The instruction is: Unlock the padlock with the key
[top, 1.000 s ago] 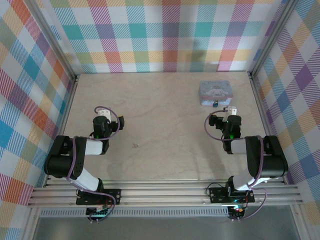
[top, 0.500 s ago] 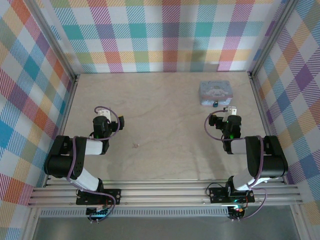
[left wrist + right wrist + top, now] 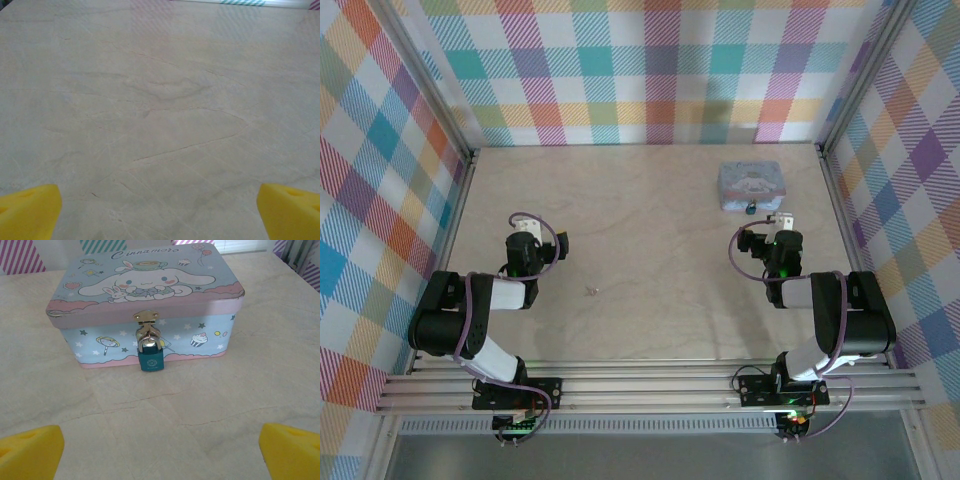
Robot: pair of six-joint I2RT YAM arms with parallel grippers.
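- Top external view: none of the unlocking looks done. The left gripper (image 3: 524, 222) hangs over bare table (image 3: 620, 220), jaws spread wide and holding nothing. On the left wrist view its yellow fingertips (image 3: 27, 210) sit at the two lower corners with bare tabletop between them.
- A tiny speck that I take for the key (image 3: 590, 291) lies loose on the tabletop, off to that gripper's right and back toward the arm bases, well apart from it.
- Just ahead of the right gripper (image 3: 780, 222), the padlock (image 3: 151, 359) hangs shut on the clasp of the tin (image 3: 150, 295).
- Right gripper: jaws wide, empty, touching nothing — picking up the key, inserting it and turning it all remain.
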